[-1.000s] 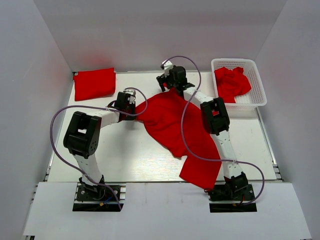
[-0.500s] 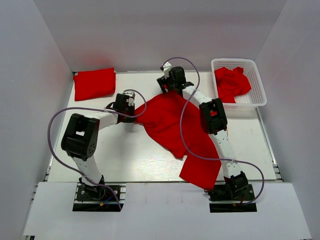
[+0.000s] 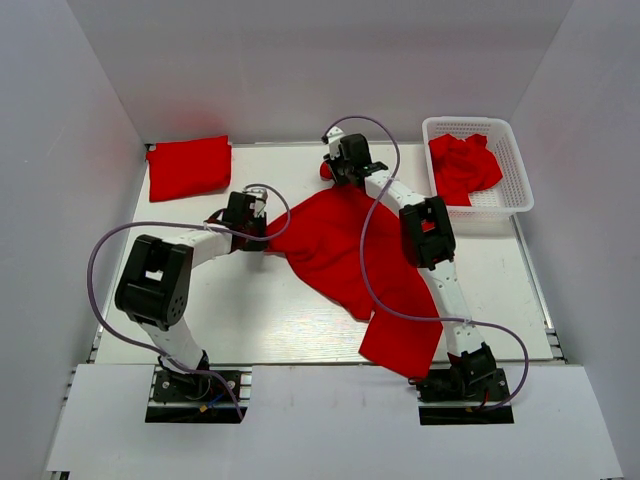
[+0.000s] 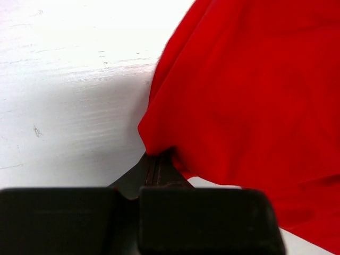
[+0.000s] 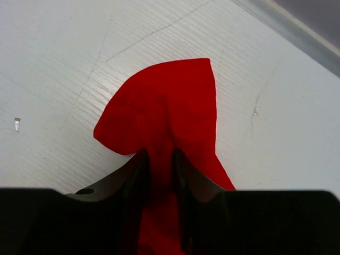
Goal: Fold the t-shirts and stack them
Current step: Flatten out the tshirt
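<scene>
One red t-shirt folded, one in hand, one waiting.
Folded t-shirt lies at the bench's far-left corner. Open t-shirt is mid-bench, unfolded, its hem over the near edge. Left end effector is clamped tight on its left edge; right end effector is closing on its far corner. White lattice basket, far right, holds one crumpled t-shirt.

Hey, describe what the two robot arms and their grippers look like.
Both the left arm and right arm have white links with chunky black joint housings. A thin lilac cable loops loosely along each. The left gripper and right gripper are slim and dark.
</scene>
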Controlling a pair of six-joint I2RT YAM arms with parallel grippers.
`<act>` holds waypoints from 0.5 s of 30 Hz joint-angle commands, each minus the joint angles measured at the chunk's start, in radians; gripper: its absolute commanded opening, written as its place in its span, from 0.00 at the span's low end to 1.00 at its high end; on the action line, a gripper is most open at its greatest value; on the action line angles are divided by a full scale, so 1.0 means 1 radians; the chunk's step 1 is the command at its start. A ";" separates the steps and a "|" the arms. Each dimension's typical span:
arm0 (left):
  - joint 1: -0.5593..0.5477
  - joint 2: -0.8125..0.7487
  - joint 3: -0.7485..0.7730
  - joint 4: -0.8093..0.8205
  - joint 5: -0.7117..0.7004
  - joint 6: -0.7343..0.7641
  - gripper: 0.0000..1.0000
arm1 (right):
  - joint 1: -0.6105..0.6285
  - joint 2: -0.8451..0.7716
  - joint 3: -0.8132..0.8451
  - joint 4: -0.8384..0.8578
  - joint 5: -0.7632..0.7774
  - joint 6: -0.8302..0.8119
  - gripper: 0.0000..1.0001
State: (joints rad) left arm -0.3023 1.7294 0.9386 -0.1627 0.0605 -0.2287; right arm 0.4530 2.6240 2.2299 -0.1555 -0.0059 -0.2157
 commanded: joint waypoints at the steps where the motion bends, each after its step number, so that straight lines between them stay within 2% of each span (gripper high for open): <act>1: 0.003 -0.077 -0.004 -0.005 -0.014 0.003 0.00 | -0.004 -0.059 -0.055 0.042 0.044 0.087 0.32; 2: 0.003 -0.077 -0.004 -0.005 -0.014 0.003 0.00 | -0.004 -0.073 -0.064 0.110 0.047 0.097 0.32; 4: 0.003 -0.077 -0.004 -0.014 -0.040 0.003 0.00 | -0.007 -0.108 -0.075 0.143 0.047 0.125 0.17; 6: 0.003 -0.077 0.018 -0.024 -0.056 0.003 0.00 | -0.004 -0.146 -0.099 0.249 0.050 0.141 0.13; 7: 0.003 -0.077 0.019 -0.037 -0.071 0.003 0.00 | -0.005 -0.159 -0.107 0.269 0.052 0.142 0.03; 8: 0.003 -0.077 0.034 -0.047 -0.080 0.003 0.00 | -0.007 -0.170 -0.125 0.316 0.055 0.145 0.00; 11: 0.003 -0.077 0.077 -0.076 -0.142 -0.010 0.00 | -0.013 -0.237 -0.176 0.359 0.081 0.147 0.00; 15: 0.003 -0.057 0.175 -0.168 -0.330 -0.040 0.00 | -0.025 -0.367 -0.282 0.442 0.151 0.124 0.00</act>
State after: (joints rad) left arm -0.3027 1.7000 1.0229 -0.2638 -0.1001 -0.2398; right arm 0.4469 2.4149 1.9785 0.1139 0.0734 -0.0864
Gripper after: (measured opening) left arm 0.029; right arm 0.012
